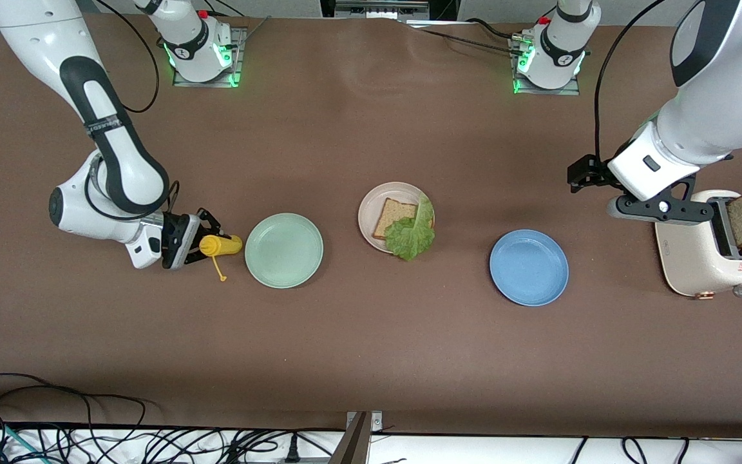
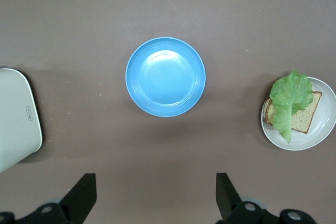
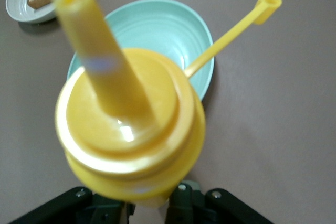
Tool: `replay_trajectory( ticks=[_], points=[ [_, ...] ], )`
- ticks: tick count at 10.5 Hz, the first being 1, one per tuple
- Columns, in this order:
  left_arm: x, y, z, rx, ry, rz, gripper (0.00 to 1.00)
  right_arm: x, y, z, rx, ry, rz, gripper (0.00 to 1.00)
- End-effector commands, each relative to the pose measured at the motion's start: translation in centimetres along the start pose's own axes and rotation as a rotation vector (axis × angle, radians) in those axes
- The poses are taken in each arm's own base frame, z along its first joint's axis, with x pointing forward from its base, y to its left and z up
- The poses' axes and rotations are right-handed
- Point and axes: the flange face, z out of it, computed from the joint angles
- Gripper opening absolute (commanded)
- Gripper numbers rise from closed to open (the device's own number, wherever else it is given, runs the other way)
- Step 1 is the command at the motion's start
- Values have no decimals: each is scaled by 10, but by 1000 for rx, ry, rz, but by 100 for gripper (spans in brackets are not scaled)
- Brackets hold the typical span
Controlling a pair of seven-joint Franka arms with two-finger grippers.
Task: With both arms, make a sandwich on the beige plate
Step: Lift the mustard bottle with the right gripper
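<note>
Right claw [image 1: 198,240] grips yellow bottle [image 1: 220,245] upright by green plate [image 1: 284,250]. Left claw [image 2: 155,195] wide open, empty, over blue plate [image 2: 166,76].

Beige plate [image 1: 371,205], brown bread [image 1: 394,216], green lettuce [image 1: 412,233], yellow btl [image 1: 219,245].

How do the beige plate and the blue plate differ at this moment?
The beige plate carries a bread slice and a lettuce leaf; the blue plate carries nothing. The beige plate looks smaller, and it lies farther from the front camera. Both are round and shallow.
</note>
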Motion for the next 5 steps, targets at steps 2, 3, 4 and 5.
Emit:
replay_trajectory(
  ticks=[2,3,4,5],
  points=[
    [-5,1,-6,28,2,-11,100,64,-31,-28,-76,-96,31,0],
    [-5,1,-6,28,2,-11,100,79,-40,-27,-83,-140,66,0],
    [-5,1,-6,29,2,-11,100,104,-54,-28,-85,-171,96,0],
    [-5,1,-6,29,2,-11,100,126,-66,-29,-114,-211,133,0]
  ],
)
